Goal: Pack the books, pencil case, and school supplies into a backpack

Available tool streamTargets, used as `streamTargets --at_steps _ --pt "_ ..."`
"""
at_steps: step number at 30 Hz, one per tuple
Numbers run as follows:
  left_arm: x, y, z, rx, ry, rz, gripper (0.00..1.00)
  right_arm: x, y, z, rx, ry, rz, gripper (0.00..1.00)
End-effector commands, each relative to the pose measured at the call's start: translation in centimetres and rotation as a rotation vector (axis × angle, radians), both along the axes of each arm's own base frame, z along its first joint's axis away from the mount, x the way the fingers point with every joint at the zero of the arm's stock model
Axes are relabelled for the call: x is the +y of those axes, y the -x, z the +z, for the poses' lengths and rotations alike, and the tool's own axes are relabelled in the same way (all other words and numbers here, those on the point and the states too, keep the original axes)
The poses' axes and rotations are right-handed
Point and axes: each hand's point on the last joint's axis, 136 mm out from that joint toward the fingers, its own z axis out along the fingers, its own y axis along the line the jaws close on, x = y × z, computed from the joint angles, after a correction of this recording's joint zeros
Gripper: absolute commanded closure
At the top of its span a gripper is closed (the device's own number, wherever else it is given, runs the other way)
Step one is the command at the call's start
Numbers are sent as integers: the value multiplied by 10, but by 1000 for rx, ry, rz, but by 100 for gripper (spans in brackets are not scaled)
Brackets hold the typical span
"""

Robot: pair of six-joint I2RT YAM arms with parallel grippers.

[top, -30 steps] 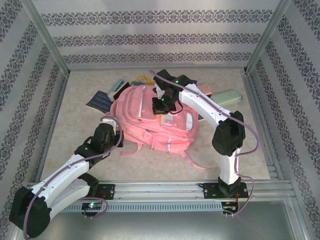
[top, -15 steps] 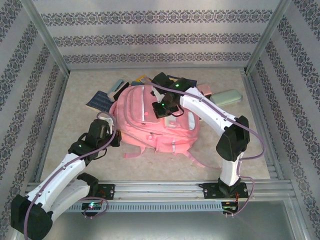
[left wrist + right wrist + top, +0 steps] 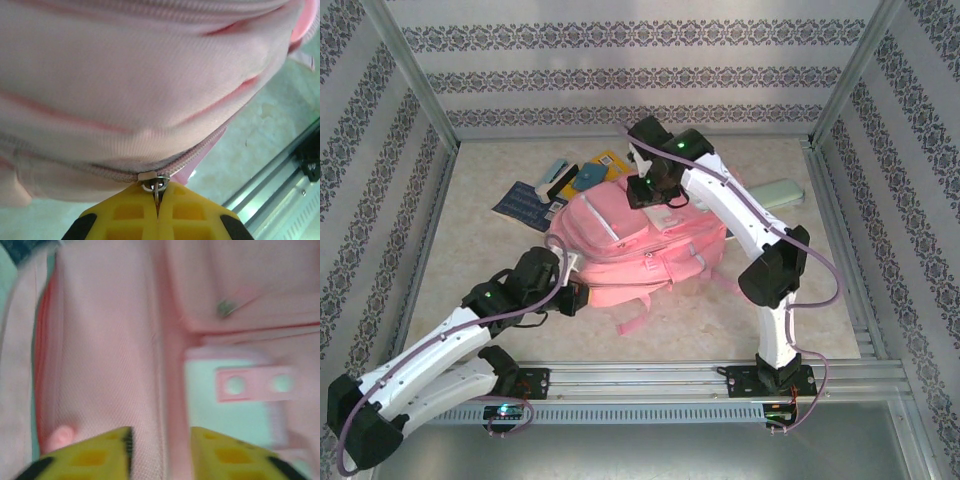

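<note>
While the left gripper [image 3: 572, 293] has shifted to the right in the overhead frame along the edge of the backpack [image 3: 640, 245], the bag itself has turned a little, and still lies across the middle of that frame. In the left wrist view we see the yellow fingers [image 3: 135, 210] pressed together on the small metal zip pull [image 3: 156, 182] at the bottom centre, with the zip track running off to both sides across the pink fabric.

The right gripper [image 3: 658, 200] has shifted toward the top of the bag, just above centre in the overhead frame. Its jaws, closed a moment ago, now stand spread. In its own view, pink fabric shows through the gap and nothing is clamped.

We take this to mean that the zip is about to be drawn open. With the top let go, though, the bag may slide instead of unzipping.

Nothing is packed yet. The books [image 3: 520, 205] and the small school supplies [image 3: 588, 178] lie at the upper left of the bag, and the pencil case [image 3: 780, 193] is at its upper right.
</note>
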Motion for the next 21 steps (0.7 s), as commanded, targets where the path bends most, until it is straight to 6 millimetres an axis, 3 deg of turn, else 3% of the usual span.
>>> streamTargets --at_steps 1,6,9,12,15,19,21 --pt "-14 -8 15 -18 43 19 100 -26 -19 18 -93 72 -106 56" --pt "-40 -21 19 -14 71 3 100 -62 -1 48 -146 74 -264 53" --pt "-52 -22 17 9 52 -37 100 -80 21 59 -130 -41 -390 61" --pt "-61 -22 17 15 42 -62 100 -91 45 55 -32 -247 -518 70" --pt "-70 -21 21 4 66 -84 100 -82 73 27 144 -454 -577 70" --pt "-82 -18 26 -7 79 -117 100 -73 106 -19 363 -675 -689 59" --pt "-88 -17 29 -8 75 -134 100 -70 113 -31 419 -775 -747 56"
